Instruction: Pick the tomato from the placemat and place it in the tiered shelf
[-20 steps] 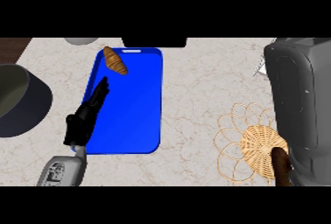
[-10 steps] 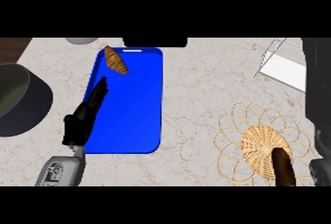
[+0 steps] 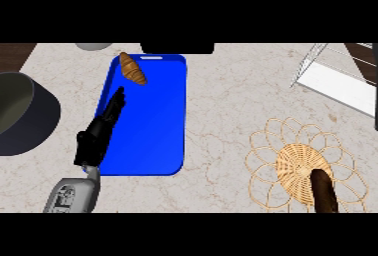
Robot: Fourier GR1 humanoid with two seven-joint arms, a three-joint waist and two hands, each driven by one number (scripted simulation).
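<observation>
I could find no tomato anywhere on the counter. The blue mat [image 3: 159, 125] carried only a croissant [image 3: 133, 68] at its far end. On the wicker mat [image 3: 275, 150], well to the right of the blue mat, lay a dark brown, elongated thing [image 3: 323, 192] that I couldn't identify.

My left hand [image 3: 96, 137] lay along the blue mat's left edge, fingers straight and pressed together, pointing toward the croissant and holding nothing. The right hand did not show.

The shelf [image 3: 336, 82] stood beyond the blue mat's far right corner, well apart from it.

I judged a tomato would be light, smooth-skinned, prone to roll and easy to bruise. I'd have cupped it round its widest part, thumb opposite the fingers.
</observation>
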